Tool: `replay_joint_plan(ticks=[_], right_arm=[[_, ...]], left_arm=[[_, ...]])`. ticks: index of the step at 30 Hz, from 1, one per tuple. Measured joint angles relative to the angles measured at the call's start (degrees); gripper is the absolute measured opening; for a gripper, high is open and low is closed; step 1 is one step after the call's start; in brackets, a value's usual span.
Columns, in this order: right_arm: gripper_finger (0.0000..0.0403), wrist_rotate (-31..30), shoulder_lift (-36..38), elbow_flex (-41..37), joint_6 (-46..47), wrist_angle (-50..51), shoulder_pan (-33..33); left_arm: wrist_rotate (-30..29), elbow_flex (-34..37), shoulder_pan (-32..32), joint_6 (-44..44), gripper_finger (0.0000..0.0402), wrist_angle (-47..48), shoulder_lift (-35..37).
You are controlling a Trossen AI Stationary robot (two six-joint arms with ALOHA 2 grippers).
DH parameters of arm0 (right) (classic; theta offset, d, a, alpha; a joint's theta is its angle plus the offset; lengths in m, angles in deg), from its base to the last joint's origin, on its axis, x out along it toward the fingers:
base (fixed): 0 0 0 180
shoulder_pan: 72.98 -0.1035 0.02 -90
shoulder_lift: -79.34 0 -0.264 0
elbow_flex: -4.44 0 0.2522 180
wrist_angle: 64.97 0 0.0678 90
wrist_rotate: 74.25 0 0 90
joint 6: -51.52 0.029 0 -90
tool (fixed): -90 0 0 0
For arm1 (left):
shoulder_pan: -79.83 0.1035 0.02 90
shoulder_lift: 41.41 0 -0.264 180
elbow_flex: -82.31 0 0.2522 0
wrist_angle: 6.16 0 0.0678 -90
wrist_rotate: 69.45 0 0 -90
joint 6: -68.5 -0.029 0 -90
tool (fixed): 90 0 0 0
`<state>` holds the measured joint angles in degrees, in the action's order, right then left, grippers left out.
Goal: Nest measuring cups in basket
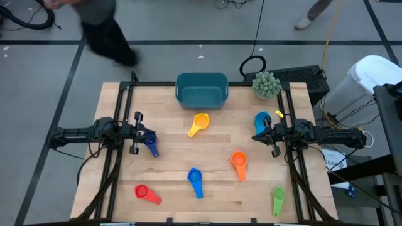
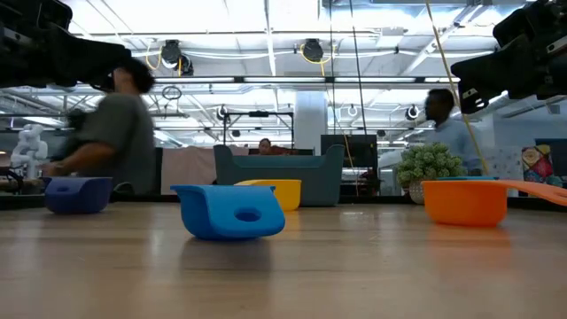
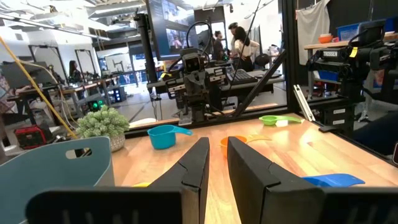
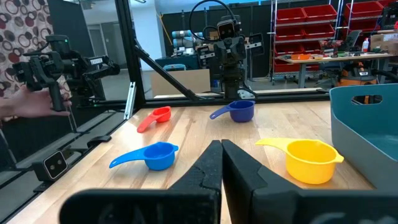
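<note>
From above, the teal basket sits empty at the far edge of the worktop, with a green plant ball to its right. Seven cups lie scattered: yellow just in front of the basket, light blue by the right pincer, dark blue by the left pincer, orange, mid blue, red and green. At worktop level, the mid blue cup is nearest and people stand beyond. The left wrist view shows its pincer slightly parted and empty. The right wrist view shows its pincer nearly closed, holding nothing.
</note>
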<state>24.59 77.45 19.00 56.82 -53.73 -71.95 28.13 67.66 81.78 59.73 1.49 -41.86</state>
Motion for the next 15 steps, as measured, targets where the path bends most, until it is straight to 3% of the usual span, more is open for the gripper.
replay_joint_plan(ticks=[8, 15], right_arm=[[0.0000, 0.2, 0.0, 0.0, -0.1, -3.3, 0.0], [0.0000, 0.2, 0.0, 0.0, 0.0, -3.3, 0.0]], left_arm=[[0.0, 0.0, 0.0, 4.5, 0.0063, -1.9, 0.0], [0.0, 0.0, 0.0, 22.8, 0.0063, -6.9, 0.0]])
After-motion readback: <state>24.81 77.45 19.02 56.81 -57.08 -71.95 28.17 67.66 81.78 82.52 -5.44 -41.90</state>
